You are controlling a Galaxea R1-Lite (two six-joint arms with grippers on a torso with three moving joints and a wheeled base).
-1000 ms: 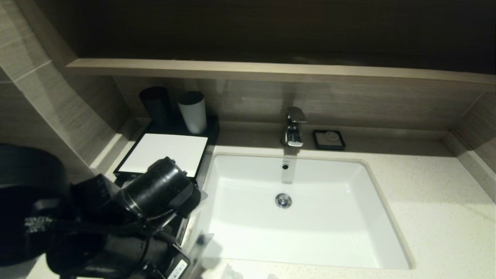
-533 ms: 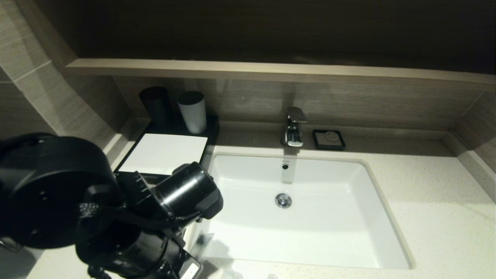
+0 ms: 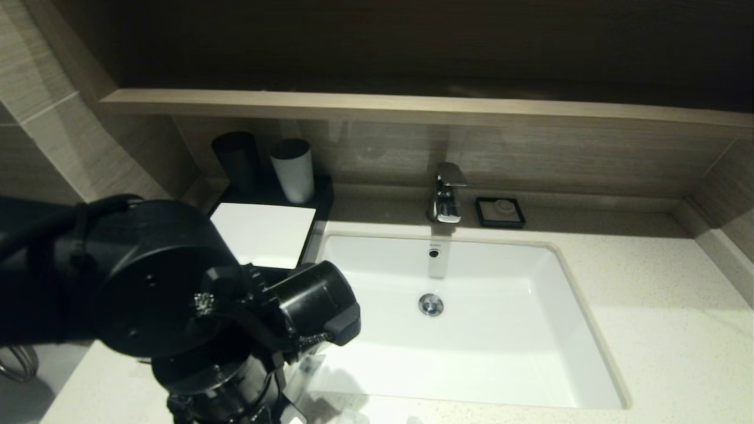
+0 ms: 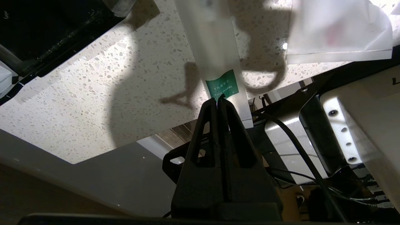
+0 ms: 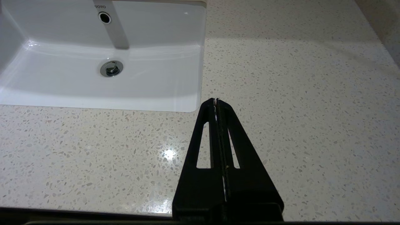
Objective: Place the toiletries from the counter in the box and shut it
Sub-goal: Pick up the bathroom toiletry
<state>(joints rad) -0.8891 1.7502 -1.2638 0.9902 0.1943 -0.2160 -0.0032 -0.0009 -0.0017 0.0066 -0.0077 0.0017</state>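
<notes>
**Left claw grips a slim packet above the speckled stone**

The off-white speckled tabletop (image 3: 660,330) surrounds a white sink basin (image 3: 459,318), with a brown wood-grain ledge (image 3: 412,109) behind it. The left claw (image 4: 217,100) is pinched tight on the end of a long slim clear-wrapped packet (image 4: 215,56), just behind its green label; the packet stretches away from the claw tips over the tabletop. Another white plastic-wrapped packet (image 4: 337,31) lies just beside it on the stone. The black box (image 3: 265,232) with its white top panel sits beyond the left arm, beside the basin. The right claw (image 5: 216,100) is pressed together, holding nothing, near the basin's front corner.
</notes>
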